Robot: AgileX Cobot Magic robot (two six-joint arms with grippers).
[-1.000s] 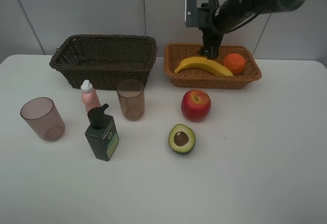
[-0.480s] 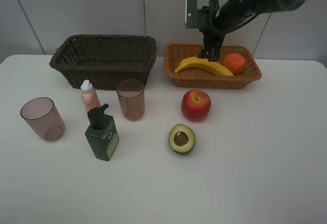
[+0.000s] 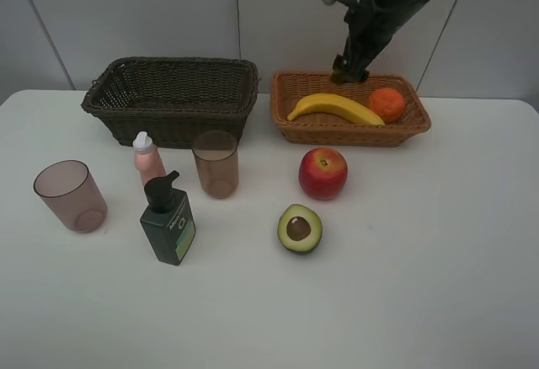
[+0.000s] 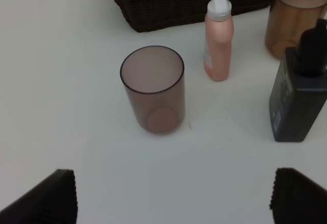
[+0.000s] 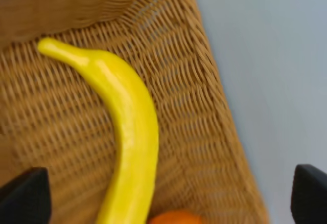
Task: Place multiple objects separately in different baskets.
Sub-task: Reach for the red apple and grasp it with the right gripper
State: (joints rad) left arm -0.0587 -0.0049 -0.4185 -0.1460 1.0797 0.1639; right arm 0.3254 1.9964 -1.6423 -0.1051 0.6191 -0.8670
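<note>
Above the tan basket [image 3: 290, 129]: right gripper [image 3: 349, 74] — jaws wide, empty.
Banana [image 3: 337, 106]: inside; fruit half sorted.
Banana: likely next — reach, descend, close.

The yellow banana [image 5: 130, 127] lies curved inside the light orange-tan basket [image 5: 204, 106], the orange [image 5: 173, 217] just beside it, while the dark fingertips [image 5: 23, 196] of the right gripper [image 5: 164, 197] stand wide apart.

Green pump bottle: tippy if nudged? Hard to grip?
The pump bottle stands upright, tall over a narrow base, so a high push would probably tip it. Its flat sides look rigid, likely fine for a side pinch, though smooth plastic may slip.
</note>
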